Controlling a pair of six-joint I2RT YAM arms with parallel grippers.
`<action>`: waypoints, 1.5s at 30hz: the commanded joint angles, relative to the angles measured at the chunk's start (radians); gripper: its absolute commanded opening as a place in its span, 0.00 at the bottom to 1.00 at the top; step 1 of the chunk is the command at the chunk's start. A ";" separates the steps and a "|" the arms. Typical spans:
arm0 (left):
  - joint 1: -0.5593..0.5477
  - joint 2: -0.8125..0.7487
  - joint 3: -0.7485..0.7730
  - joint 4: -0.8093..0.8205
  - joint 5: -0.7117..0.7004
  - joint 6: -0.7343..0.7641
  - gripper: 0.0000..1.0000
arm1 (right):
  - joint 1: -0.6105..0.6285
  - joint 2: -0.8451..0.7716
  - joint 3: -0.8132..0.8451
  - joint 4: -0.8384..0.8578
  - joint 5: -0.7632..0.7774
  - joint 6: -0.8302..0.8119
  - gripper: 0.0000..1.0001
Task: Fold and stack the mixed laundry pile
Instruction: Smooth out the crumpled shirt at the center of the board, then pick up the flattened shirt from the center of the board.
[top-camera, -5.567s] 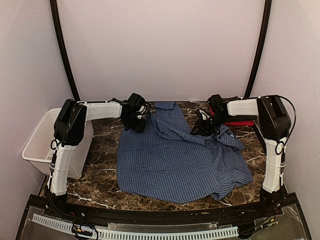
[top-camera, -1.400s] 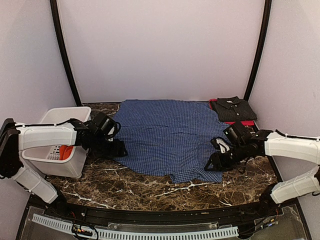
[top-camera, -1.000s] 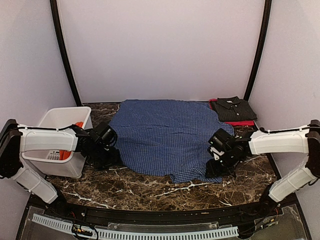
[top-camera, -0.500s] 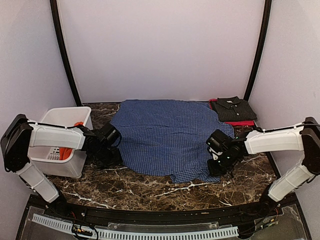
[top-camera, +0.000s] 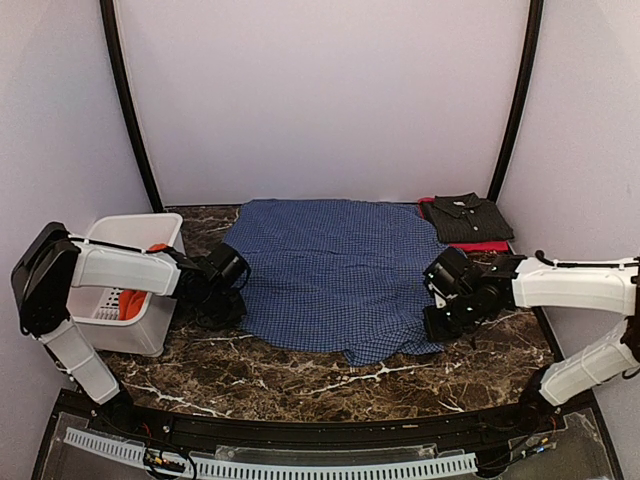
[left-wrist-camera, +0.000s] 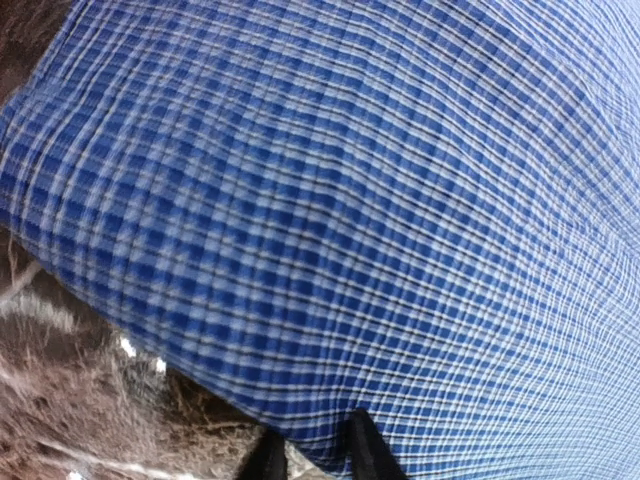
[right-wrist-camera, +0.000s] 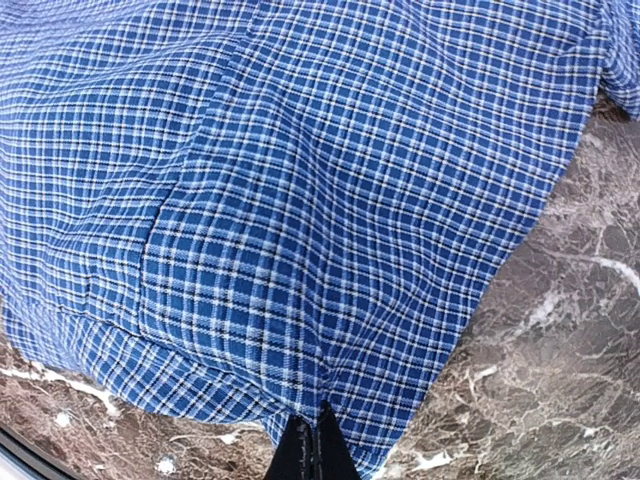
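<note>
The blue-and-white checked shirt lies spread flat across the marble table. My left gripper is low at the shirt's left edge, and in the left wrist view its jaws stand narrow with the hem between them. At the shirt's near right corner my right gripper is shut. The right wrist view shows its fingers pinched together on the hem. An orange-red shirt lies in the white basket on the left.
A dark folded collared shirt rests on a red cloth at the back right corner. The basket stands on the table's left side, close to my left arm. Black frame rails rise at both back corners.
Both grippers have narrowed on the checked shirt's edges; the right one shut first. The left gripper crept right onto the hem, and the right arm shifted slightly right.
</note>
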 joint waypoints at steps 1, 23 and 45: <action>-0.009 -0.076 -0.034 -0.075 0.021 -0.020 0.05 | 0.006 -0.059 0.008 -0.054 0.011 0.047 0.00; -0.032 -0.195 0.164 -0.408 -0.069 0.170 0.10 | -0.023 -0.126 0.144 -0.142 0.016 0.058 0.00; -0.059 -0.265 -0.074 -0.190 0.085 0.271 0.63 | -0.307 0.368 0.246 0.182 -0.126 -0.198 0.00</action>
